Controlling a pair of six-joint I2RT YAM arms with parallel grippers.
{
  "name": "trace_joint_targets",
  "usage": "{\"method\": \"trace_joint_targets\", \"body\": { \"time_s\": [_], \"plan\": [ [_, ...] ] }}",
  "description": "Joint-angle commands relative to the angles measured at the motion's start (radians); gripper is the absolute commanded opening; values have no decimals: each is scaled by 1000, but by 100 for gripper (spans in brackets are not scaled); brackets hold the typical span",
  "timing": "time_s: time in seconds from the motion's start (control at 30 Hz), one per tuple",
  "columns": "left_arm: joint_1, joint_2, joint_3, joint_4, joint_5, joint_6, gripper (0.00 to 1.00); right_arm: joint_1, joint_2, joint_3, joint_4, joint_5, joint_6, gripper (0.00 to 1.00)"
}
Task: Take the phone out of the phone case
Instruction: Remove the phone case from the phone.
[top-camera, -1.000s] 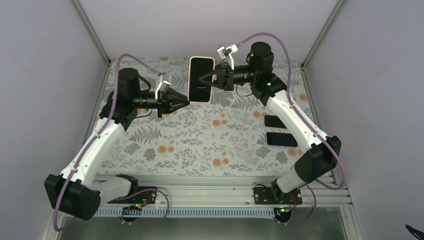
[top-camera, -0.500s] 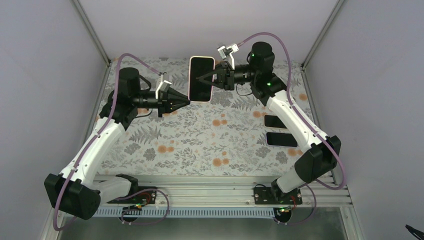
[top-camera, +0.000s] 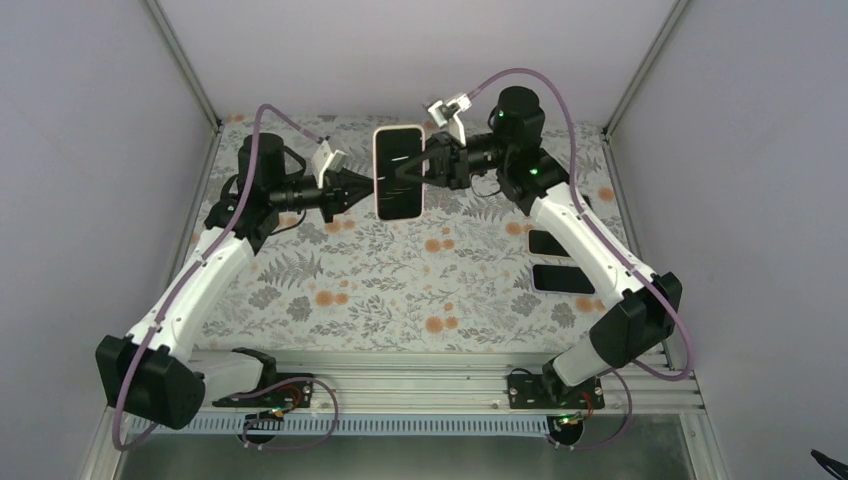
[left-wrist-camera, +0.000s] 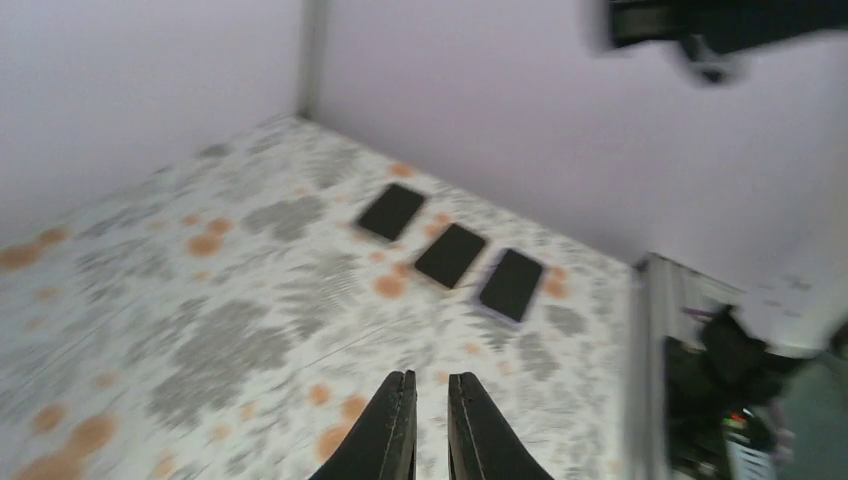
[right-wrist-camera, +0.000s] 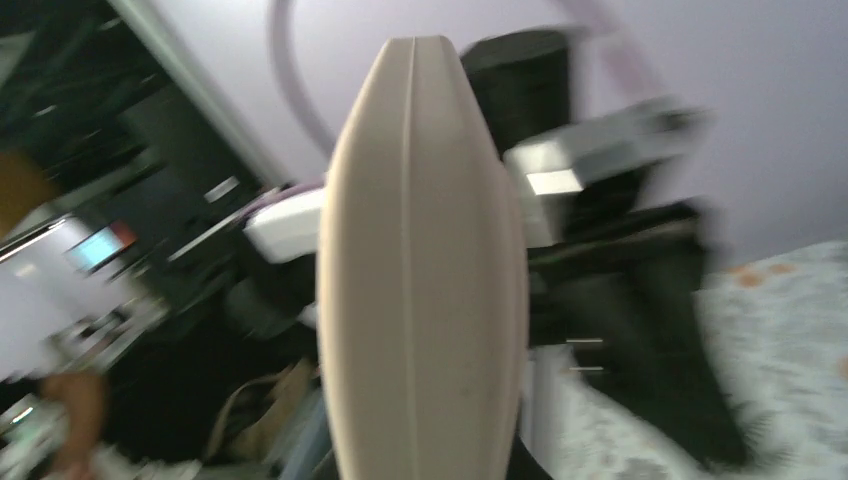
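A phone with a dark screen in a cream case (top-camera: 398, 172) is held up in the air above the far middle of the table. My right gripper (top-camera: 417, 168) is shut on its right side. In the right wrist view the case's cream edge (right-wrist-camera: 420, 270) fills the middle and hides the fingers. My left gripper (top-camera: 366, 190) is shut and empty, with its tips next to the case's left edge; I cannot tell whether they touch. In the left wrist view its fingers (left-wrist-camera: 430, 378) stand almost together over the floral table.
Bare dark phones lie on the floral table at the right (top-camera: 548, 242) (top-camera: 563, 279); the left wrist view shows three in a row (left-wrist-camera: 391, 211) (left-wrist-camera: 450, 255) (left-wrist-camera: 511, 284). Grey walls close in the back and sides.
The right gripper has shifted the cased phone slightly toward the near side and tilted it. The left arm has moved slightly toward the back, keeping its shut tips by the case's left edge.
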Motion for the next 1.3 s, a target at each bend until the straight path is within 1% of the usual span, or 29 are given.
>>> {"method": "trace_joint_targets", "body": {
  "time_s": [0.0,0.13,0.2,0.3,0.4,0.5,0.6,0.67,0.77,0.9,1.27],
  "plan": [
    [23,38,-6,6,-246,14,9,74,-60,11,25,-230,74,4],
    [34,34,1,4,-236,13,9,74,-60,12,3,-225,50,4],
    [36,27,1,4,-199,16,10,73,-61,16,-16,-219,32,4],
    [40,11,2,14,-116,15,14,68,-63,22,-38,-205,7,4],
    [40,-7,-2,20,-18,18,21,54,-63,29,-69,-177,-20,4],
    [40,-29,2,7,96,42,31,32,-64,43,-96,-141,-39,4],
    [26,-49,42,-100,182,156,44,9,-64,48,-100,-103,-33,4],
    [15,-74,53,-135,186,198,51,-3,-63,48,-100,-78,-26,4],
    [4,-99,49,-111,162,190,57,-15,-53,45,-79,-53,2,4],
    [-38,-109,38,-55,108,151,59,-16,-48,30,-32,-45,42,4],
    [-83,-78,49,-2,78,96,59,-15,-46,17,-7,-47,63,4]
  ]
}}
